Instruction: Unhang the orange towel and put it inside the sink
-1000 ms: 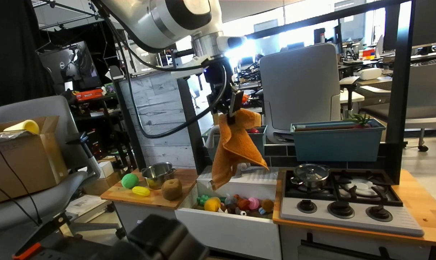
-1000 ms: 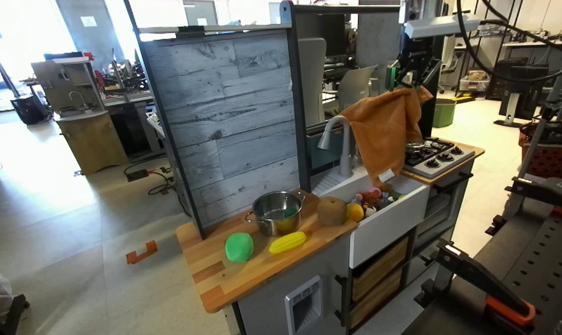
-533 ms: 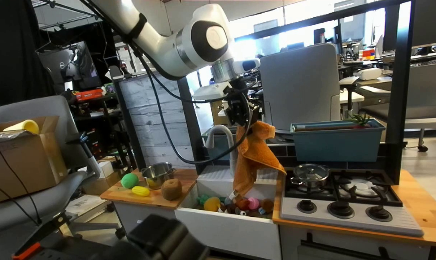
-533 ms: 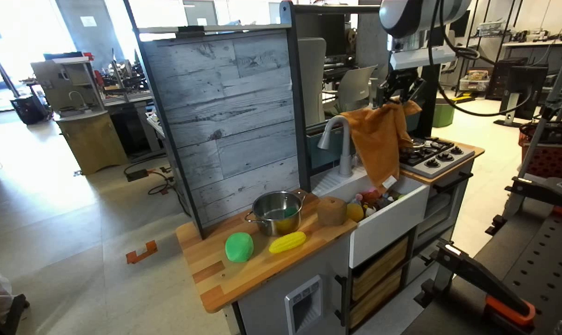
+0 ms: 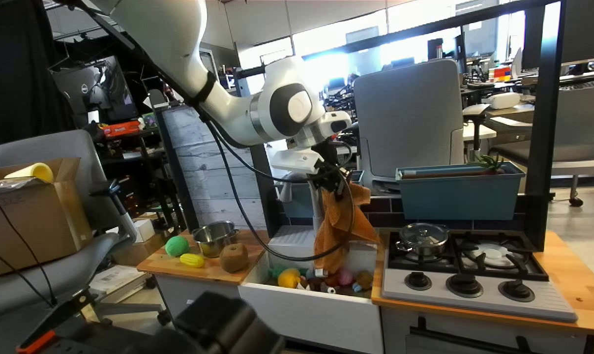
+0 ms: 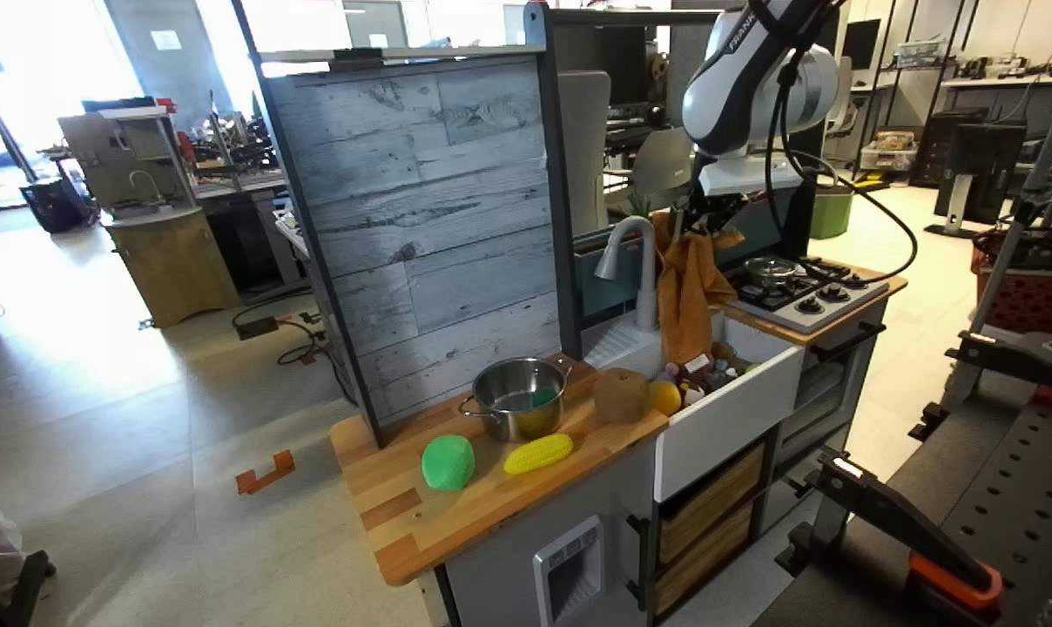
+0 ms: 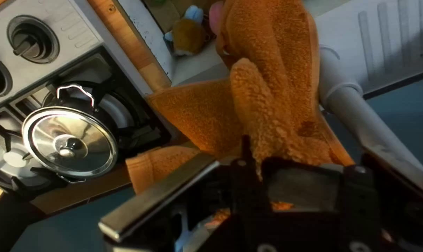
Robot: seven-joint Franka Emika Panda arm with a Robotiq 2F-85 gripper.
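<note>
Towel (image 6: 684, 296) hangs right of centre in an exterior view, over the sink (image 6: 726, 431), from the gripper (image 6: 697, 226), whose jaws are evidently clenched on its upper part; the low end seems to dip inside, though contact with the toys (image 5: 289, 278) I cannot judge. To set it down well, I would draw the grip off from the tap (image 6: 646, 279), toward the lower right of that frame, lower until the folds pile inside the walls, and only then release. The wrist view best shows one risk: left of centre, a loose corner points at the stove (image 7: 66, 45) and could drape outside. In an exterior view, a cable (image 5: 302, 259) crosses the towel, unseen from the wrist, and the arm (image 5: 238, 112) covers part of the tap.
</note>
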